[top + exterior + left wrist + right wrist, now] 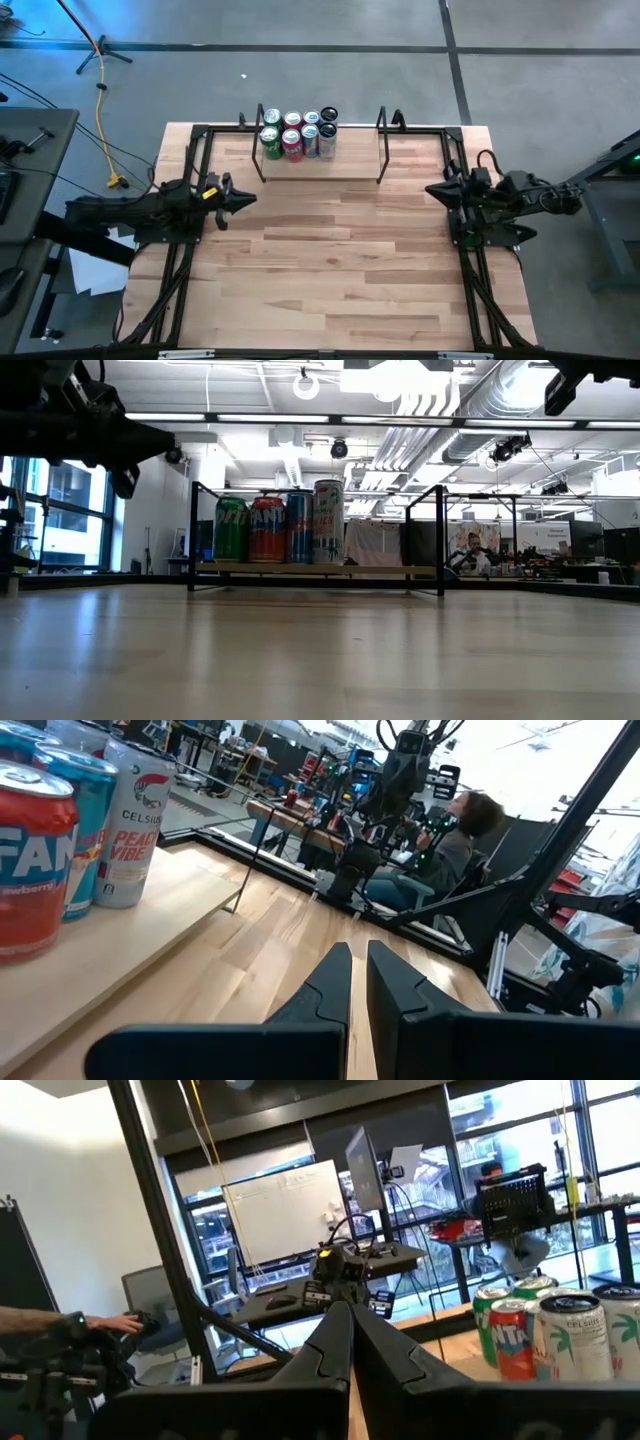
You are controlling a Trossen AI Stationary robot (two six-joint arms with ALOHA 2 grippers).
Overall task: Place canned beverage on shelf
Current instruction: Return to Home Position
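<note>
We work on a pale butcher-block tabletop (330, 270) standing on a grey concrete floor. The low view shows an open workshop behind it, with exposed ducts overhead.

Status, left to right. The left gripper (248, 197) hangs over the table's left side, close to the shelf. Its fingers are closed to a thin slit with nothing between them. The shelf (350, 165) sits centred at the far edge. The cans (298, 135) occupy its left two thirds, upright and packed close together. From above we count what appear to be two rows of four. The right third of the board is bare. The right gripper (431, 188) hangs over the table's right side, fingers pressed together and empty. No can lies loose on the table, so we judge placement complete, with only the parking of both arms left.

Materials. The shelf is a flat pale-wood board with a thin black wire upright (383, 140) at each end. The cans are smooth printed metal cylinders with bright lids. The low view shows a green can (231, 528), a red can (267, 528), a blue can (299, 526) and a taller white can (328, 520).
</note>
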